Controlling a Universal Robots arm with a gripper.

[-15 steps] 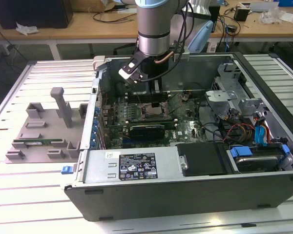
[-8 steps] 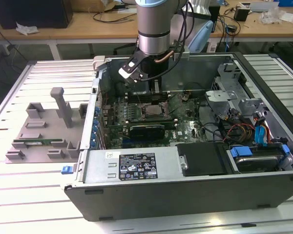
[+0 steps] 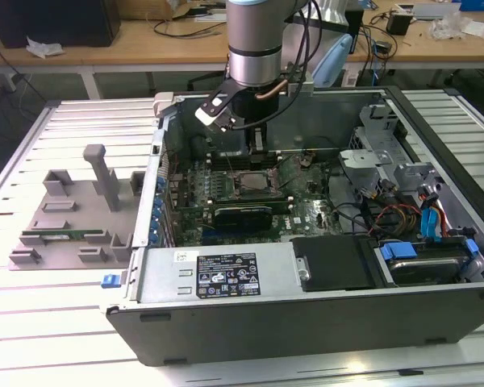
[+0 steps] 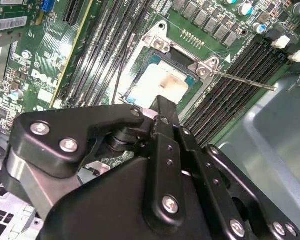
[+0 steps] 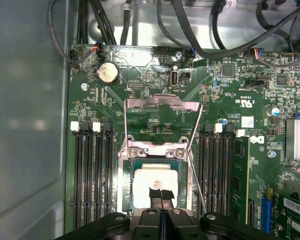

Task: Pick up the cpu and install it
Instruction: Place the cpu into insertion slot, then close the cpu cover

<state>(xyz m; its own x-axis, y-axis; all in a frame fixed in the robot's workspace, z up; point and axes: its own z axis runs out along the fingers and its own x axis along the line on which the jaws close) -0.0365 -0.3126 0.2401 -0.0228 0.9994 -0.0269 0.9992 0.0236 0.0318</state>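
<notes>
Where the arm works: one robot arm (image 3: 256,40) reaches down into one open computer case (image 3: 226,322) above the motherboard (image 5: 230,100).
Cpu: one chip, silver top up, lies flat inside the socket frame (image 5: 152,149); see cpu (image 5: 151,182) in the first wrist view and cpu (image 4: 157,82) in the second.
Gripper: one gripper (image 5: 161,196), its fingers drawn together to a thin seam with nothing clamped between them, its tips over the chip's near edge.
Hidden: the gripper covers that near edge; whether the tips touch the metal cannot be told.
Socket: one load plate (image 5: 162,102) is swung open on the far side; one thin lever (image 4: 242,81) slants beside it.
Also counted: two memory slot banks, one on each side of the socket; one coin cell (image 5: 108,73).
Table: one grey fixture (image 3: 73,218) lies at the exterior view's left, apart from the case.
</notes>
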